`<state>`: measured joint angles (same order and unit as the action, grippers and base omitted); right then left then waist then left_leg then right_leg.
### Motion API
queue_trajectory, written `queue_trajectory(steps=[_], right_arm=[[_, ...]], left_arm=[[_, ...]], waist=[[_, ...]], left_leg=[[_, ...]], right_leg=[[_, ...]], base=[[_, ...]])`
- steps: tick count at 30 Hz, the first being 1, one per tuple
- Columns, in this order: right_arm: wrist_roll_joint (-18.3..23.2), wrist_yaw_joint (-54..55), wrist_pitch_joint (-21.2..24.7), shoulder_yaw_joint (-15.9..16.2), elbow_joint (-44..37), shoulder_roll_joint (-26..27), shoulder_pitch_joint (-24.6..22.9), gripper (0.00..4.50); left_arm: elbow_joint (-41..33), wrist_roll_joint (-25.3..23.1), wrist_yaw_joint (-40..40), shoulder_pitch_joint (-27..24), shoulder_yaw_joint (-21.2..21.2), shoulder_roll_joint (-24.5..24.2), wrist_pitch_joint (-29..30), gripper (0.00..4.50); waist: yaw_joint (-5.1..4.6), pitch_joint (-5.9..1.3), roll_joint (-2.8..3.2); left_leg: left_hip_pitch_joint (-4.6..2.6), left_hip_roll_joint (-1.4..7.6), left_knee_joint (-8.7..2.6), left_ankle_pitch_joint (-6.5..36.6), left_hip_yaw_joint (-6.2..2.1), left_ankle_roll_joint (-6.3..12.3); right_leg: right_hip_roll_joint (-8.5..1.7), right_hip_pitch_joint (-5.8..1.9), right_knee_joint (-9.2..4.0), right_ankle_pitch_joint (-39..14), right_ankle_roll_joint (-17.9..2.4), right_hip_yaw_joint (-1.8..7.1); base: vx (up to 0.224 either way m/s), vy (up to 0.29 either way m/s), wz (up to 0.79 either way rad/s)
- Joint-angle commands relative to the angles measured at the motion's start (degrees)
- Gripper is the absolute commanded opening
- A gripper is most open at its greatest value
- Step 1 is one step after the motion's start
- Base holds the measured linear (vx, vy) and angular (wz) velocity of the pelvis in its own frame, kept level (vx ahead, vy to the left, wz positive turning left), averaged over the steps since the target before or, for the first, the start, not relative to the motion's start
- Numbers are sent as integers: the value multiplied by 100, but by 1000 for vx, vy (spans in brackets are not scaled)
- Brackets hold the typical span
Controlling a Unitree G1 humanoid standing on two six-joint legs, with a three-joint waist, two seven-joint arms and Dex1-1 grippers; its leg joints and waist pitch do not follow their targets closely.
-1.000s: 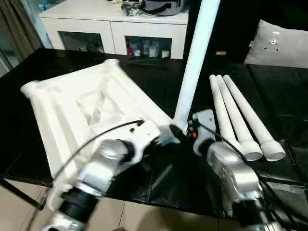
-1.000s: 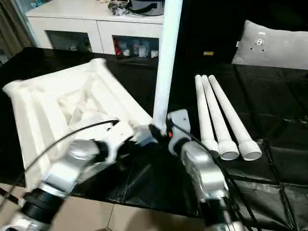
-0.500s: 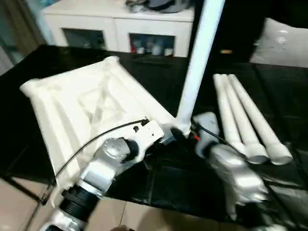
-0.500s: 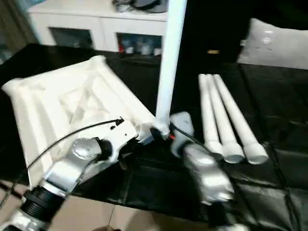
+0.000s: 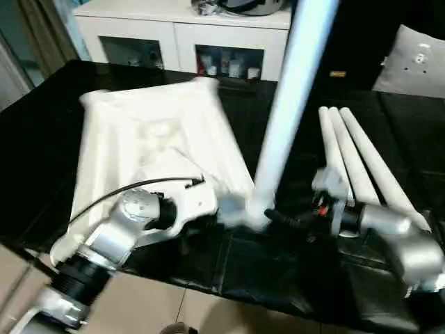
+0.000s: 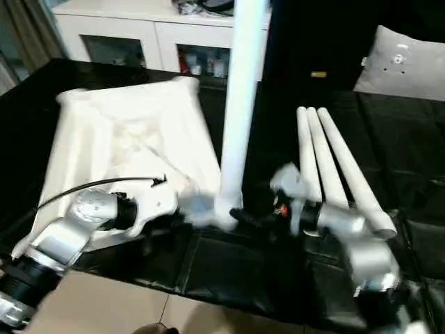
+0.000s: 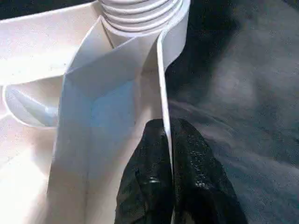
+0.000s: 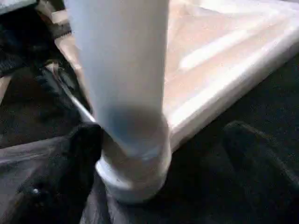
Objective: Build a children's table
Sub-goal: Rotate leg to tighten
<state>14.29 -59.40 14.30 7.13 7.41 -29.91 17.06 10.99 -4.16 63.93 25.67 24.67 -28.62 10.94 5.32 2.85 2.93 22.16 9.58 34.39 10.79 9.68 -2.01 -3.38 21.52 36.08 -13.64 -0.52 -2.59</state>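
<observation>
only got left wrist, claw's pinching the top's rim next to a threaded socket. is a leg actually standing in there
observer: yes, one leg rises from the top's near corner, leaning a little.
operator: where's the right claw
observer: the right claw is at that leg's foot, reaching in from the robot's right, open with a finger on each side.
operator: rest of the legs?
observer: three spare legs lie side by side on the black surface, to the right of the top.
</observation>
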Motion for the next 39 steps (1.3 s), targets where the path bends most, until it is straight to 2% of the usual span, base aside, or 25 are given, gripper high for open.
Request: queue_trajectory(steps=[1, 2, 5, 7, 10, 13, 16, 17, 21, 22, 29, 31, 32, 33, 34, 35, 36, 37, 38, 39], right_arm=[[-51, -123, -68, 124, 57, -60, 59, 444], [-55, -384, -145, 282, 66, -102, 103, 444], [-17, -526, -76, 348, 64, -95, 126, 444], [-40, -727, -48, 460, 129, -76, 194, 417], [-90, -811, -67, 565, 198, -64, 231, 404], [-98, -846, -78, 622, 327, -12, 294, 366], [-112, -884, -70, 657, 354, -4, 298, 357], [-119, -895, -60, 671, 355, -1, 293, 329], [-23, -916, 40, 648, 362, 55, 246, 311], [27, -932, 88, 635, 350, 67, 235, 288], [385, -743, 375, 497, 123, 329, -71, 273], [402, -293, 483, 437, 38, 631, -210, 272], [327, 7, 507, 422, 43, 816, -247, 272], [222, 319, 518, 414, 83, 991, -258, 272], [87, 740, 525, 384, 170, 1231, -246, 272], [87, 740, 525, 384, 170, 1231, -246, 272], [-54, 1305, 557, 327, 317, 1572, -211, 272], [-88, 1736, 626, 238, 429, 1856, -182, 272], [-106, 2019, 677, 176, 500, 2044, -165, 272], [-183, 2314, 668, 143, 580, 2215, -139, 271]], left_arm=[[34, -89, 379, 81, 284, -98, -252, 0], [83, -103, 562, 130, 357, -182, -377, 0], [110, -97, 648, 158, 379, -207, -436, 0], [178, -91, 760, 224, 405, -221, -541, 0], [240, -95, 801, 267, 426, -226, -650, 0], [331, -111, 849, 303, 438, -212, -771, 0], [350, -123, 868, 304, 436, -204, -803, 0], [366, -129, 876, 307, 435, -202, -822, 0], [415, -117, 891, 303, 423, -215, -895, 0], [418, -108, 893, 300, 416, -213, -897, 0], [264, 60, 676, 120, 225, -115, -631, 0], [89, 132, 329, -10, 63, 45, -319, 0], [13, 141, 88, -59, -28, 161, -120, 0], [-49, 131, -149, -91, -106, 278, 87, 0], [-129, 126, -407, -120, -185, 418, 349, 0], [-129, 126, -407, -120, -185, 418, 349, 0], [-256, 109, -809, -158, -306, 654, 740, 0], [-326, 78, -1147, -158, -405, 890, 1031, 0], [-370, 55, -1377, -156, -472, 1053, 1225, 0], [-392, 16, -1635, -140, -543, 1241, 1411, 0]], waist=[[-13, -363, -2], [-5, -375, -17], [-6, -381, -13], [12, -381, -47], [32, -380, -39], [40, -382, -48], [47, -385, -45], [46, -388, -45], [54, -390, -36], [55, -389, -39], [61, -393, -36], [51, -379, -32], [33, -356, -28], [5, -332, -23], [-14, -335, -26], [-75, -305, -35], [-132, -291, -36], [-173, -287, -58], [-206, -279, -44], [-233, -273, -78]], left_leg=[[-120, 381, -362, 675, -124, 447], [-111, 375, -357, 655, -130, 444], [-116, 385, -351, 596, -126, 466], [-106, 377, -348, 571, -121, 493], [-112, 384, -345, 601, -117, 481], [-108, 378, -346, 597, -117, 450], [-109, 380, -341, 577, -115, 447], [-108, 383, -342, 554, -119, 450], [-106, 380, -338, 547, -118, 467], [-108, 381, -338, 557, -116, 466], [-107, 388, -344, 554, -118, 446], [-103, 389, -360, 637, -122, 419], [-119, 394, -383, 765, -118, 339], [-119, 369, -406, 988, -126, 249], [-130, 380, -415, 1070, -124, 174], [-118, 359, -446, 1215, -137, 65], [-120, 356, -471, 1392, -149, -39], [-122, 356, -481, 1425, -148, -83], [-140, 339, -480, 1560, -160, -140], [-143, 338, -479, 1608, -157, -140]], right_leg=[[-502, -227, -380, 282, -1524, 262], [-506, -242, -372, 312, -1528, 255], [-503, -234, -350, 442, -1559, 254], [-509, -242, -350, 413, -1574, 250], [-511, -229, -356, 292, -1569, 254], [-511, -234, -355, 237, -1562, 252], [-512, -234, -350, 252, -1552, 254], [-512, -235, -345, 271, -1549, 252], [-510, -233, -343, 293, -1549, 248], [-509, -231, -346, 277, -1549, 248], [-509, -231, -339, 308, -1557, 248], [-515, -223, -352, 176, -1555, 246], [-515, -198, -375, -25, -1557, 252], [-520, -205, -423, -441, -1509, 249], [-527, -208, -426, -581, -1479, 258], [-519, -203, -454, -930, -1415, 253], [-522, -201, -480, -1283, -1312, 259], [-521, -198, -485, -1366, -1295, 264], [-529, -182, -522, -1662, -1219, 259], [-529, -171, -544, -1778, -1183, 268]], base=[[0, 0, 0], [0, 0, 0], [0, 0, 0], [0, 0, 0], [0, 0, 0], [0, 0, 0], [0, 0, 0], [0, 0, 0], [0, 0, 0], [0, 0, 0], [0, 0, 0], [0, 0, 0], [0, 0, 0], [0, 0, 0], [0, 0, 0], [0, 0, 0], [0, 0, 0], [0, 0, 0], [0, 0, 0], [0, 0, 0]])
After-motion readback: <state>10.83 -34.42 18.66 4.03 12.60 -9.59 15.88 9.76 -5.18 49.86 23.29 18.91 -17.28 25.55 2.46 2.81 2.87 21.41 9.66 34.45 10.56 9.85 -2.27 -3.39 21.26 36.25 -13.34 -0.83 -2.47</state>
